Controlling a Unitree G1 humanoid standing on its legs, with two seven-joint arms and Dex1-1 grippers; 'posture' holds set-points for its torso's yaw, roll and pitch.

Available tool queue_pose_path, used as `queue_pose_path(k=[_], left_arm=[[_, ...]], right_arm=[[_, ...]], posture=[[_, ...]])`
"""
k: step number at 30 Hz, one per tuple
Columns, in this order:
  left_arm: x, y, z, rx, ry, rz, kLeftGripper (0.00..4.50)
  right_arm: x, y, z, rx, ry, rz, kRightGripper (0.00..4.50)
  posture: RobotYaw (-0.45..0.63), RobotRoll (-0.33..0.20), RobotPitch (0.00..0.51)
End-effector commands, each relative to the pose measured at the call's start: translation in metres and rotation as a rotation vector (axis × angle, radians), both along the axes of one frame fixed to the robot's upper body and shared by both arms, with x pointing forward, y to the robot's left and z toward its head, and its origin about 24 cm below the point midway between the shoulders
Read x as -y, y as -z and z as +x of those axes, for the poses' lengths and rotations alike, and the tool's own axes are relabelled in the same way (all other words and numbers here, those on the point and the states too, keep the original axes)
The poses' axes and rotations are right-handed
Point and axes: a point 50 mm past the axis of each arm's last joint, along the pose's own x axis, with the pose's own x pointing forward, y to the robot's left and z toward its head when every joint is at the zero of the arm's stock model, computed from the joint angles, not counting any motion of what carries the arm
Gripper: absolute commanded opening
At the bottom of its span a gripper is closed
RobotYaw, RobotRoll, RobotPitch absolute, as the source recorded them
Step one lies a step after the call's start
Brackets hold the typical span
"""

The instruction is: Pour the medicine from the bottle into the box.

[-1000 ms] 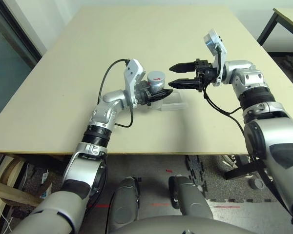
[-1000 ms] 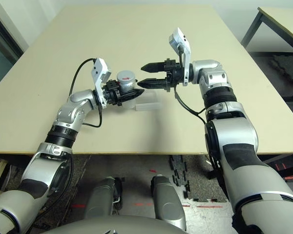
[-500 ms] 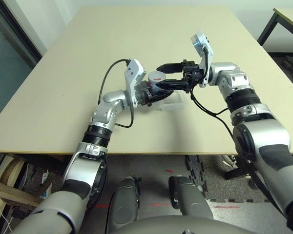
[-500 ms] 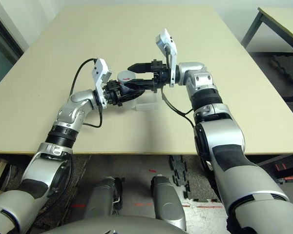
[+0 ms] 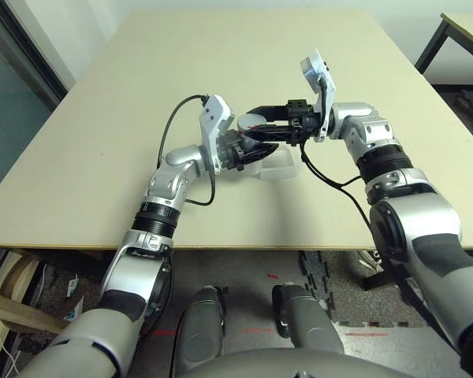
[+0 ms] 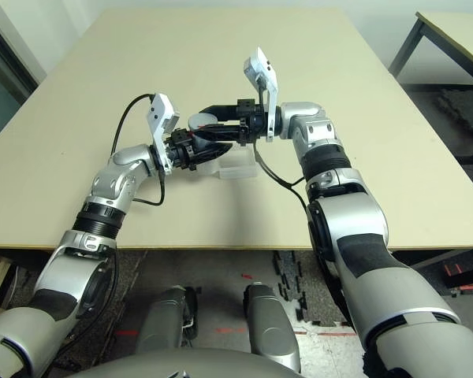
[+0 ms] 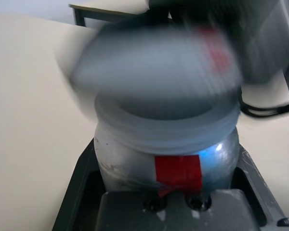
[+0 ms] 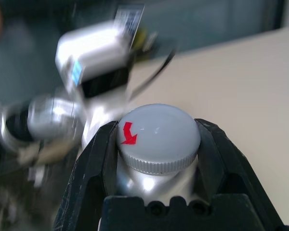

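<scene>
Big plain beige worktop [image 5: 142, 118], another table's dark legs poking in at the far right corner, and dark floor mats below the near edge. Pretty bare setup otherwise.

Middle of the worktop is where it all happens. The left gripper [image 5: 256, 150] is clamped shut round the body of the bottle [image 7: 168, 163], holding it upright just above the surface. In the left wrist view you can see the silver body sitting snug between the two black fingers [image 7: 77, 192], with a red patch on its side facing the camera.

The right gripper [image 8: 159, 139] comes in level from the right and sits at the top of that same bottle. Its fingers [image 8: 94, 163] are closed on either side of the grey cap [image 8: 159, 132], touching the ribbed rim on both sides. The cap's red arrow mark is on the upper face, near one finger. So both grippers are at the bottle at once, left on the body, right on the cap, and the cap looks to be just off the neck.

The box [image 5: 277, 168] sits on the worktop just beside and below the bottle, on the right arm's side, touching nothing that I can make out. Can't see any medicine.
</scene>
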Motion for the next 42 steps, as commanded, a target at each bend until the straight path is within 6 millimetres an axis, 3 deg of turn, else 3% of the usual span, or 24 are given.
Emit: queue_pose_path(k=[1,5,8,22,30,37,42], left_arm=[[0.0,0.003,-0.001,-0.007,0.008,0.011,2.65],[0.0,0.004,-0.001,-0.011,0.002,0.009,2.65],[-0.002,0.004,0.0,-0.012,-0.01,0.007,2.65],[-0.015,0.004,0.008,-0.021,-0.099,0.022,2.65],[-0.015,0.005,0.013,-0.018,-0.123,0.031,2.65],[-0.017,0.005,0.014,-0.013,-0.137,0.03,2.65],[-0.021,0.006,0.013,-0.011,-0.153,0.036,2.65]], right_arm=[[0.009,-0.017,-0.001,-0.018,0.029,0.108,2.58],[0.023,-0.024,-0.001,-0.045,0.12,0.152,2.58],[0.038,-0.021,-0.001,-0.027,0.235,0.074,2.58],[0.127,0.018,-0.016,-0.07,0.889,-0.316,2.58],[0.131,0.04,-0.012,-0.087,1.026,-0.372,2.58],[0.124,0.043,0.002,-0.05,1.075,-0.365,2.58],[0.118,0.045,0.008,-0.019,1.084,-0.361,4.23]], posture=[[-0.15,0.0,0.084],[-0.15,0.0,0.087],[-0.15,0.0,0.09],[-0.18,0.0,0.104],[-0.19,0.0,0.103],[-0.17,0.0,0.103],[-0.16,0.0,0.107]])
